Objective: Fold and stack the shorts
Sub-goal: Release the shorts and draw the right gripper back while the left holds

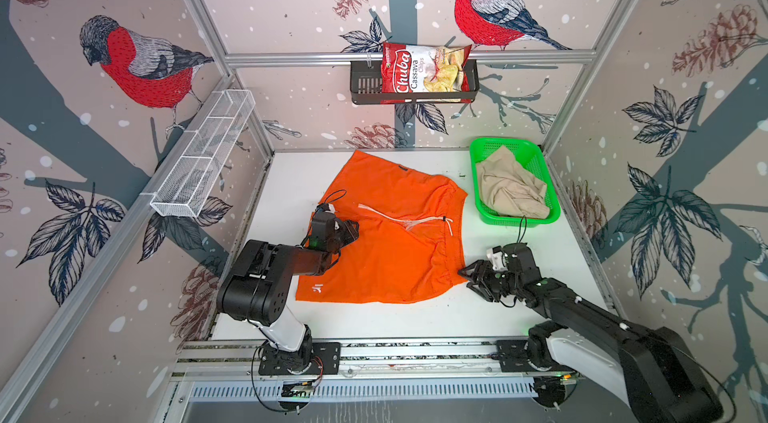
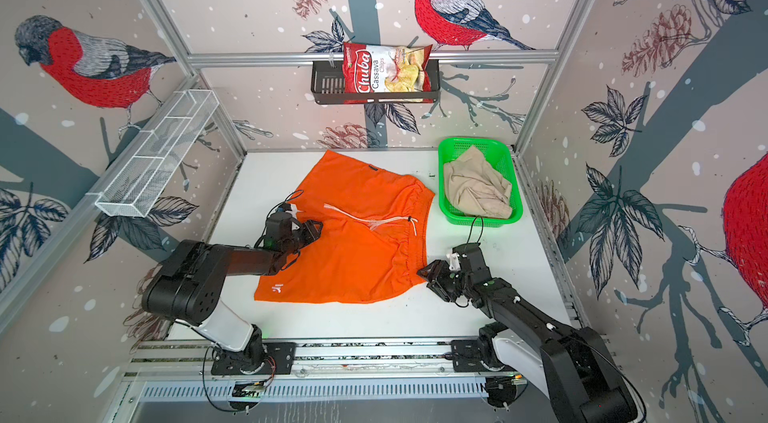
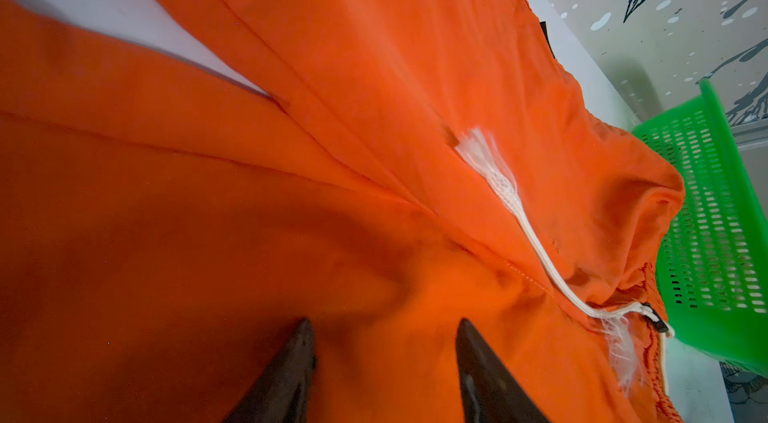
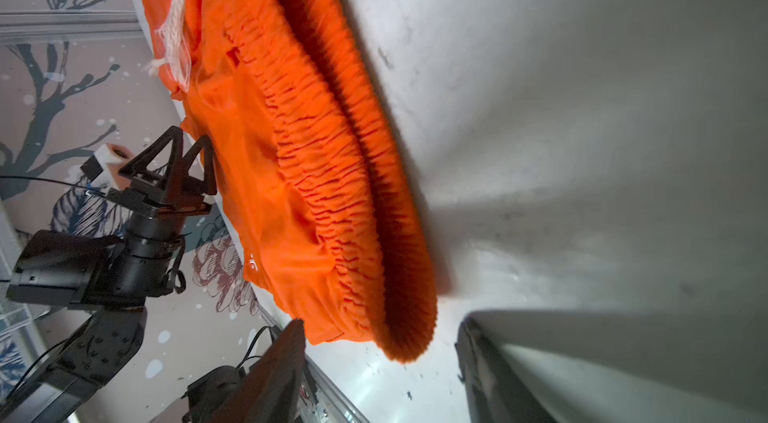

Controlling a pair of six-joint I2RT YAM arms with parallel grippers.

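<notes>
Orange shorts flat, left arm over them, right arm low beside waistband

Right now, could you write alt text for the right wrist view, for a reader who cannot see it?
The orange shorts lie on the white table, their gathered waistband running down the picture. The open right tool frames the waistband's near corner without gripping it; the left tool is at the far edge of the shorts.

Top views bright, evenly lit, sharp; wrist views blurred, dark shadow on surface beside orange shorts.
</notes>
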